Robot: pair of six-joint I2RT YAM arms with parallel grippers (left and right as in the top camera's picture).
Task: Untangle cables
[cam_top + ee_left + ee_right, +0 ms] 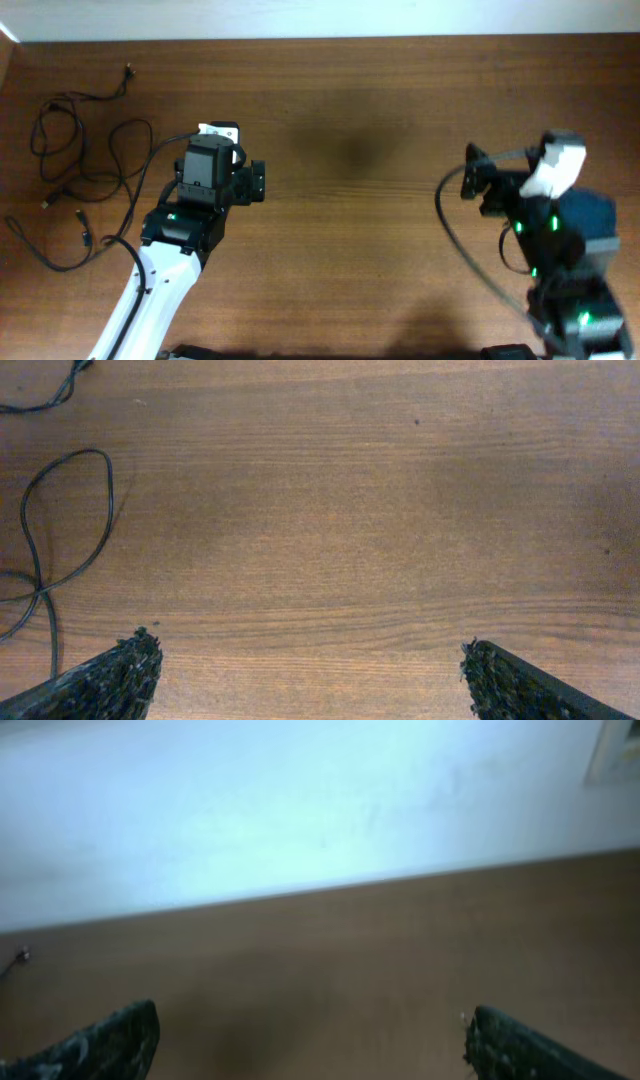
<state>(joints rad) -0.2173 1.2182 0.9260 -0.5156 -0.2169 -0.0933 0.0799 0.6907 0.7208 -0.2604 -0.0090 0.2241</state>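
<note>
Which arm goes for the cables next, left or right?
Left, likely. The cables lie at the table's left, beside the open left gripper, with a loop in its wrist view. The open right gripper sits far across the table.

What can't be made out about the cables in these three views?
- Overhead: the cables are too thin and small to tell where strands cross over or under, or what plugs they carry.
- Left wrist: one cable loop is cut off by the left edge; its ends are out of frame.
- Right wrist: blurred; a small dark speck at the left edge cannot be identified.
</note>
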